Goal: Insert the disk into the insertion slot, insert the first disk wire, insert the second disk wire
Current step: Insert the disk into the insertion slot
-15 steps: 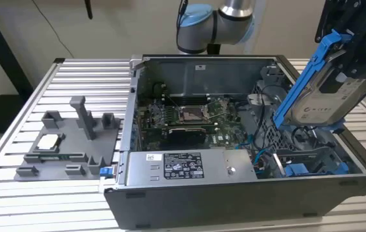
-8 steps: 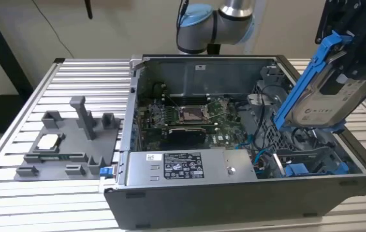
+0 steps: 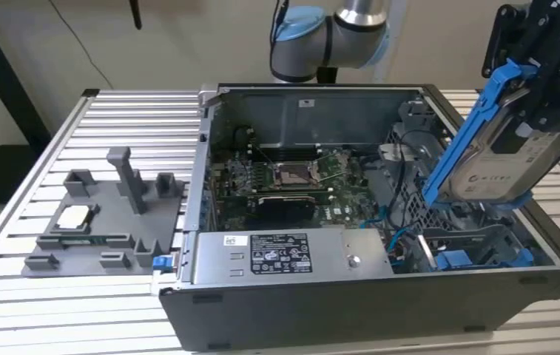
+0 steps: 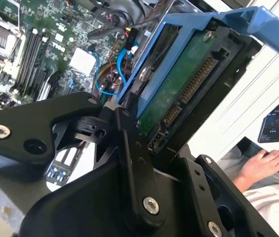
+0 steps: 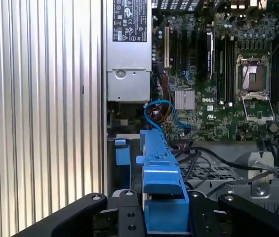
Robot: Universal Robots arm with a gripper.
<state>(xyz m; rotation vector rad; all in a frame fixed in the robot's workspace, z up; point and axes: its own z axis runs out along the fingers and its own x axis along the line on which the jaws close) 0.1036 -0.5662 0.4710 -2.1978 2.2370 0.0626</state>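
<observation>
An open computer case (image 3: 359,310) lies on its side on a ribbed aluminium desk (image 3: 132,118). The robot arm's black gripper (image 3: 534,111) hangs over the side of the case at the exterior view's right, pinching the disk (image 3: 501,166) between its fingers. The disk, a silver-grey hard drive with a white label in a bright blue carrier frame, is in the air and tilted steeply, with its lower end just above the case's interior. It touches nothing but the gripper.

Below it, in the near corner of the case at the exterior view's right, is the insertion slot (image 3: 477,238), a bay of a dark grey metal drive cage. A blue-fronted carrier (image 3: 456,260) sits just beneath that bay.

The green motherboard (image 3: 290,177) fills the middle of the case. A grey power supply (image 3: 280,255) lies along its near wall.

Well apart, at the exterior view's left, a grey plastic fixture tray (image 3: 102,222) rests on the desk.

In the second wrist view the disk's green circuit board and connector face the camera, clamped by the black fingers (image 4: 129,148). A person's hand (image 4: 265,165) shows beyond the desk's edge.

In the first wrist view the blue frame stands between the fingers, with a looped blue cable (image 5: 161,112) inside the case beyond it.
</observation>
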